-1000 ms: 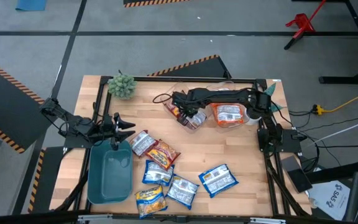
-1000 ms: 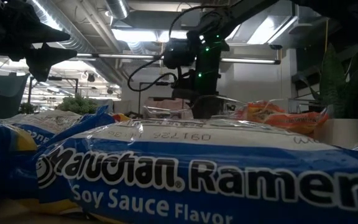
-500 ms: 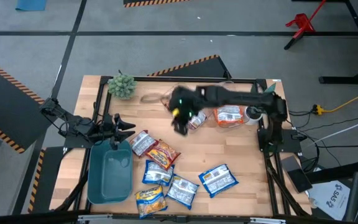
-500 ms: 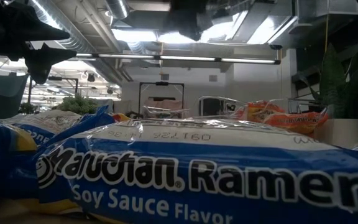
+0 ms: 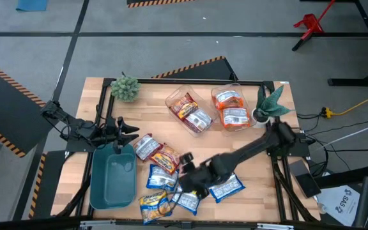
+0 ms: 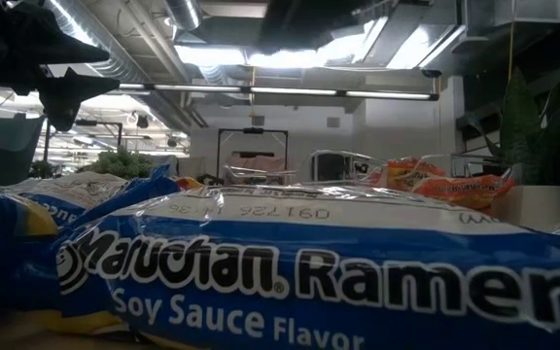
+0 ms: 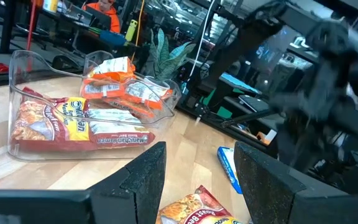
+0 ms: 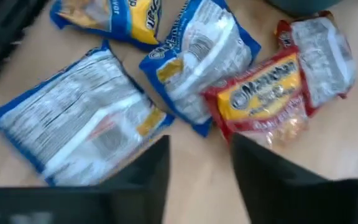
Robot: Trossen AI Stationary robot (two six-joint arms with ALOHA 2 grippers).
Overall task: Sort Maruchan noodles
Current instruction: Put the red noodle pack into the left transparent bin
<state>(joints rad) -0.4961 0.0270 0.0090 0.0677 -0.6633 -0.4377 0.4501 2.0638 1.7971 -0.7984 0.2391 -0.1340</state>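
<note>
Maruchan noodles [image 5: 165, 182]: flat crinkled plastic packets lying loose on the wooden table [image 5: 248, 153]; others fill two clear rounded bins [image 5: 189, 113]. Right gripper [image 5: 185, 182] hangs over the loose pile, fingers parted, empty. Left gripper [image 5: 130, 128] waits half open above the teal tray [image 5: 112, 185]. Only the low view shows "Soy Sauce Flavor" lettering.

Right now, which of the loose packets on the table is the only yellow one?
The yellow packet at the front edge of the table, just right of the teal bin. The other loose packets are blue or red-brown; the right gripper hovers over the pile beside it.
</note>
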